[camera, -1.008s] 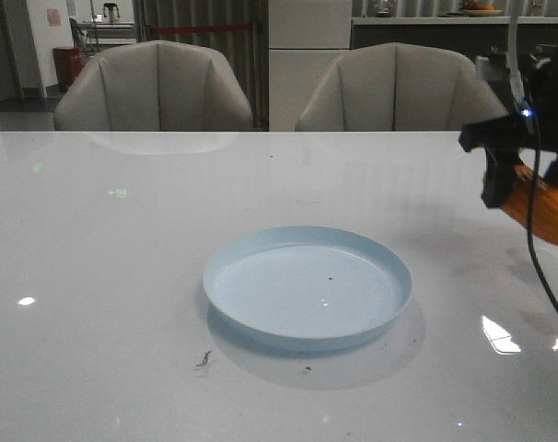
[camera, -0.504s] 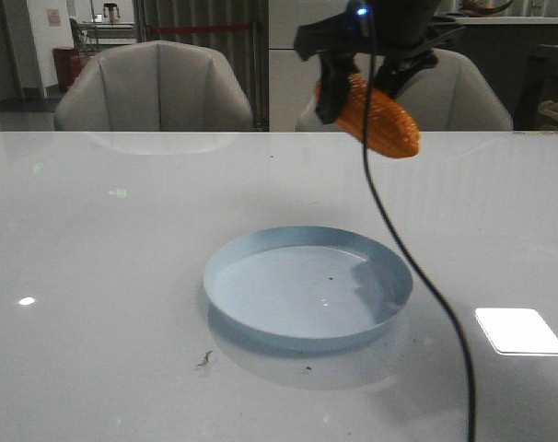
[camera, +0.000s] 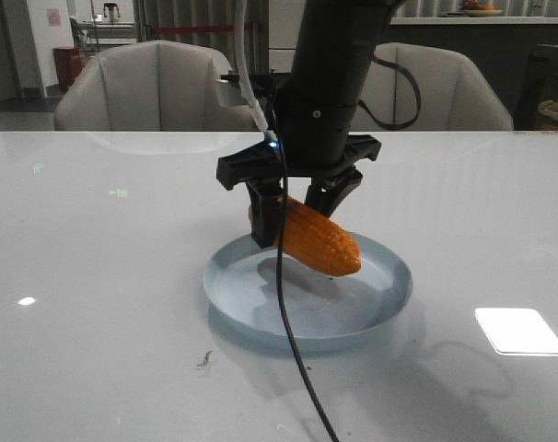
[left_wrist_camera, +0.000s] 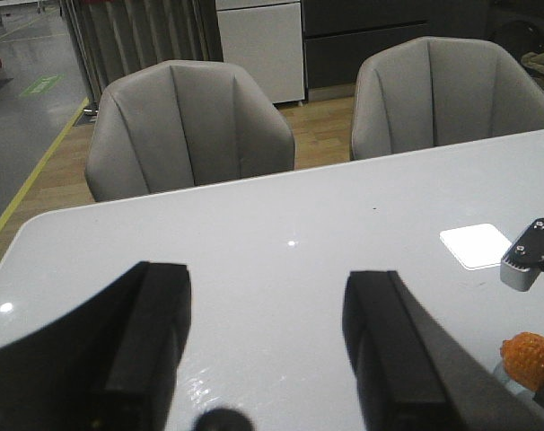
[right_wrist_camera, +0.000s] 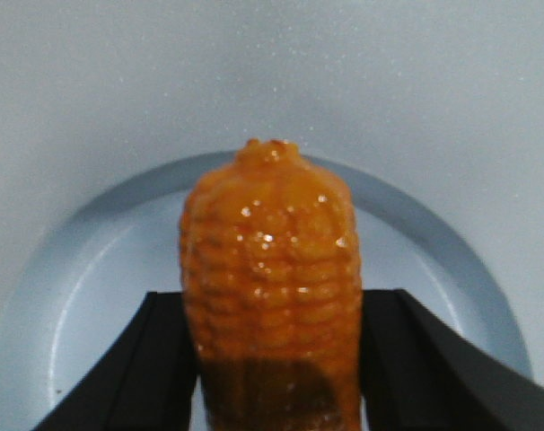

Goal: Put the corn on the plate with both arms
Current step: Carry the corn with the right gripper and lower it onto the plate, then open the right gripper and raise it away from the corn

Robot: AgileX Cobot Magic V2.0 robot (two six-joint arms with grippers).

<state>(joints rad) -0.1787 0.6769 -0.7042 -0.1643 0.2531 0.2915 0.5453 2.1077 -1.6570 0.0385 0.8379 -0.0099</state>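
1. since half a second ago the right hand (camera: 297, 216) has swung down from higher up to hang directly over the plate (camera: 394, 295), carrying the corn (camera: 318, 241) with it; a second ago it was at the right edge of the front view.
2. right hand: its two black fingers (right_wrist_camera: 160, 359) are closed on the thick end of the corn (right_wrist_camera: 270, 278), one on each side, with the cob filling the gap between them.
3. corn: orange-yellow, tilted, its free tapered end pointing down toward the right side of the plate. it sits low over the plate's inner floor; whether the tip touches the plate cannot be told from these views.
4. plate: pale blue, round and shallow, resting flat on the white counter in the middle of the front view. in the right wrist view its rim (right_wrist_camera: 451, 260) curves around behind the cob.
5. left hand (left_wrist_camera: 263, 332): its fingers (left_wrist_camera: 155, 332) stand wide apart with nothing between them, held above the counter, facing two grey chairs (left_wrist_camera: 189, 117). the tip of the corn (left_wrist_camera: 528, 355) shows at the edge of that view.
6. a thin black cable (camera: 293, 341) hangs from the right arm, beside a small blue light (camera: 273, 142), and trails down in front of the plate.
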